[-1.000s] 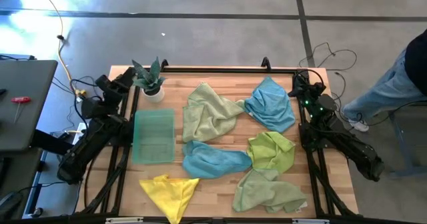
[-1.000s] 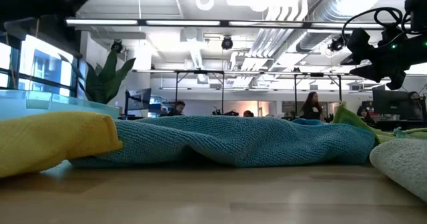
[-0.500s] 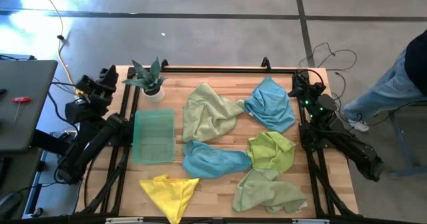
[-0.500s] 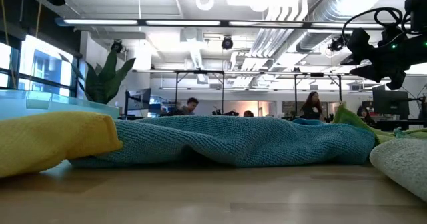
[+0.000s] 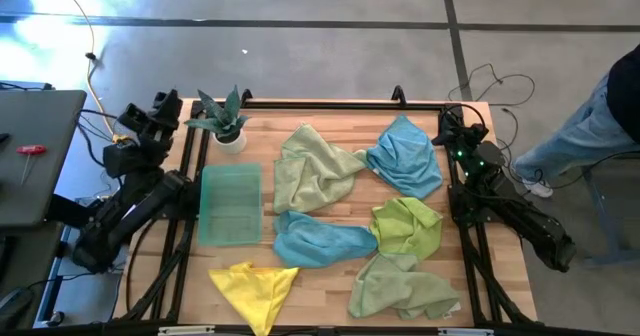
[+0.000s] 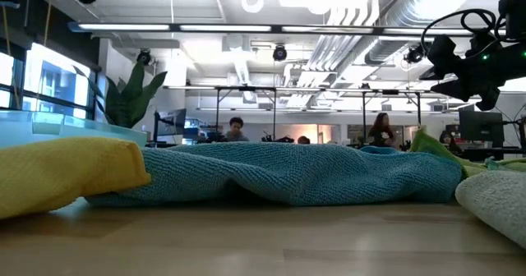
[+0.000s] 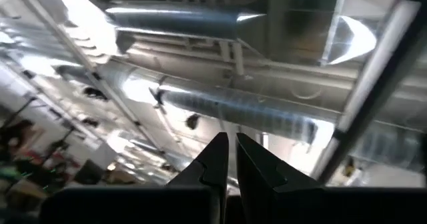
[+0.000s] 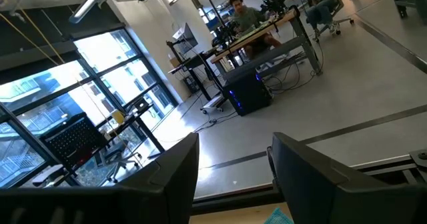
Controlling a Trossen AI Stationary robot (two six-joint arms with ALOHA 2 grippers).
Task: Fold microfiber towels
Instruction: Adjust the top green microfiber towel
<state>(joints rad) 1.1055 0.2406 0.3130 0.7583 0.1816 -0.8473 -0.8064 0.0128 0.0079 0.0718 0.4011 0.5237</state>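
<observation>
Several microfiber towels lie crumpled on the wooden table [image 5: 330, 116]: a pale green one [image 5: 315, 166], a sky blue one [image 5: 405, 156], a blue one [image 5: 320, 238], a yellow-green one [image 5: 408, 226], another pale green one [image 5: 400, 288] and a bright yellow one [image 5: 255, 284]. In the low view the yellow one [image 6: 66, 173] and the blue one [image 6: 296, 173] fill the front. My left gripper [image 5: 160, 106] is off the table's far left corner, shut and empty, pointing up at the ceiling [image 7: 231, 154]. My right gripper [image 5: 447, 118] waits at the far right edge, open and empty [image 8: 233, 177].
A small potted plant [image 5: 225, 121] stands at the far left corner. A pale teal see-through flat tray [image 5: 230, 204] lies on the left side. A person's leg [image 5: 585, 126] shows to the right of the table. A black frame rail [image 5: 320, 103] runs along the far edge.
My left gripper has swung away from the plant toward the table's left and far side, off the table, and has tipped upward. The towels and my right arm have kept still.
</observation>
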